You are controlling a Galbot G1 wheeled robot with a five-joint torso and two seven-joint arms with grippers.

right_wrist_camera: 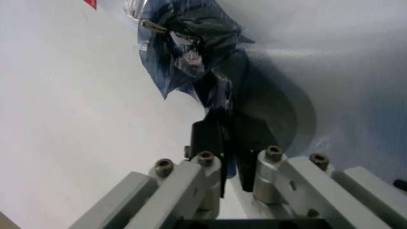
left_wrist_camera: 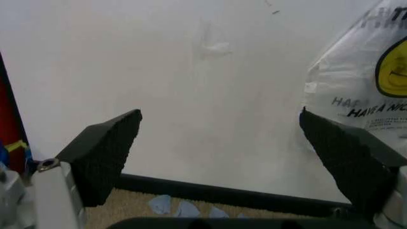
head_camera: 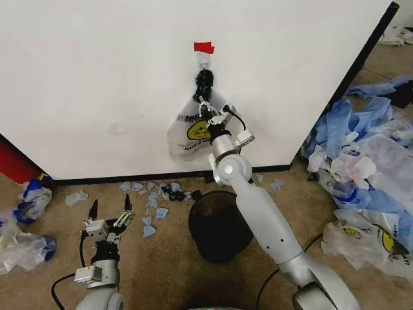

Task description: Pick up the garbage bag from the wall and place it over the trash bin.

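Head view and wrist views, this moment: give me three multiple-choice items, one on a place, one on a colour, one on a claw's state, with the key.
1. Where is the garbage bag?
A. Hanging on the wall under the red tape mark
B. Draped over the trash bin
C. On the floor by the left claw

2. What colour is the trash bin?
A. White
B. Black
C. Red

3. How is the right claw?
A. Wide open above the bin
B. Parked low, open
C. Shut on the bag's bunched blue handles

Key: 1 A, the bag hangs below the tape; 2 B, dark mesh on the floor in the head view; 3 C, the right wrist view shows its pads pinching the handles, while the left claw sits low and open.
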